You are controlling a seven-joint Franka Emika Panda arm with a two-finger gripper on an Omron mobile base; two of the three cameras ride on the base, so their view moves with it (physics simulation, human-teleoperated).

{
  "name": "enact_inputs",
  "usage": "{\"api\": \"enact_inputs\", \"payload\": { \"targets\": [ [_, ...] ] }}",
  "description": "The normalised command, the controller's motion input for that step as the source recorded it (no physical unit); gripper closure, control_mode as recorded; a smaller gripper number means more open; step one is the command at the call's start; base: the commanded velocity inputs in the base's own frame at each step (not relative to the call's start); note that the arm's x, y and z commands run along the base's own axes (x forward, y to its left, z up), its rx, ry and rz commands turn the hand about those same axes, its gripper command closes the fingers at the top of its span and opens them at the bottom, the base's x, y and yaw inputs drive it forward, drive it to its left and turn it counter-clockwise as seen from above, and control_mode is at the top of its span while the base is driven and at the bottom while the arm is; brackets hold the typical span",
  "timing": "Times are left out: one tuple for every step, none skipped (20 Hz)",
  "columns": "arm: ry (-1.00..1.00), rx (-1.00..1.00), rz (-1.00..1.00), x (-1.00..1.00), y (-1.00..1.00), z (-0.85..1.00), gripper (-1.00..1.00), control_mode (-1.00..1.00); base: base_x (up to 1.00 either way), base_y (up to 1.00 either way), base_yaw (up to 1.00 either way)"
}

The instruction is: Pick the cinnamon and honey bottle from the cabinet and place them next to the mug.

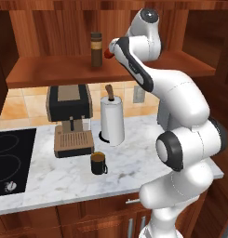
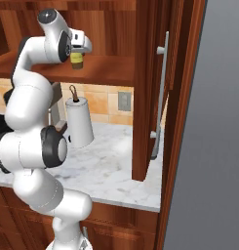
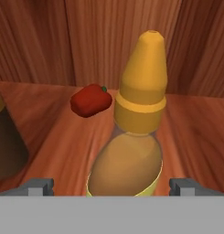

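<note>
Left base view: the tall dark brown cylindrical cinnamon jar (image 1: 96, 49) with its tan band stands upright on the shelf of the open reddish-brown wooden cabinet (image 1: 50, 69). The small dark mug (image 1: 98, 163) sits on the white marble table (image 1: 50, 179), just in front of the black-and-tan coffee machine (image 1: 69, 120) and near the white paper towel roll (image 1: 112, 120). The arm reaches up into the cabinet; the honey bottle is hidden behind it here.

Right base view: the small amber honey bottle (image 2: 77, 60) shows on the shelf directly under the hand.

Hand view: the pincer (image 3: 111, 186) stands fully apart, one tip on either side of the honey bottle's (image 3: 129, 151) rounded amber body, not yet touching. Its yellow pointed cap rises ahead; a small red lump (image 3: 90, 100) lies on the shelf beyond.

Assessment: the bottle is likely light, smooth and rigid, narrow-based and apt to tip. Hold belongs on the widest part of the body, below the neck; the tapered cap would slip.
</note>
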Motion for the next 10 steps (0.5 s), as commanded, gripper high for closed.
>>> {"api": "enact_inputs", "payload": {
  "targets": [
    [0.00,0.00,-0.02,0.09,0.00,0.00,-1.00,-1.00,0.00,0.00,0.00],
    [0.00,0.00,-0.01,0.10,0.00,0.00,-1.00,-1.00,0.00,0.00,0.00],
    [0.00,0.00,-0.01,0.14,0.00,-0.01,-1.00,-1.00,0.00,0.00,0.00],
    [0.00,0.00,-0.01,0.14,0.00,-0.05,-1.00,-1.00,0.00,0.00,0.00],
    [0.00,0.00,-0.02,0.14,0.00,-0.06,-1.00,-1.00,0.00,0.00,0.00],
    [0.00,0.00,-0.02,0.11,0.00,-0.01,-1.00,-1.00,0.00,0.00,0.00],
    [0.00,0.00,-0.01,0.07,0.00,0.00,-1.00,-1.00,0.00,0.00,0.00],
    [0.00,0.00,-0.01,0.04,0.00,0.00,-1.00,-1.00,0.00,0.00,0.00],
    [0.00,0.00,0.00,0.00,0.00,0.00,-1.00,-1.00,0.00,0.00,0.00],
    [0.00,0.00,0.00,0.00,0.00,0.00,-1.00,-1.00,0.00,0.00,0.00]
  ]
}}
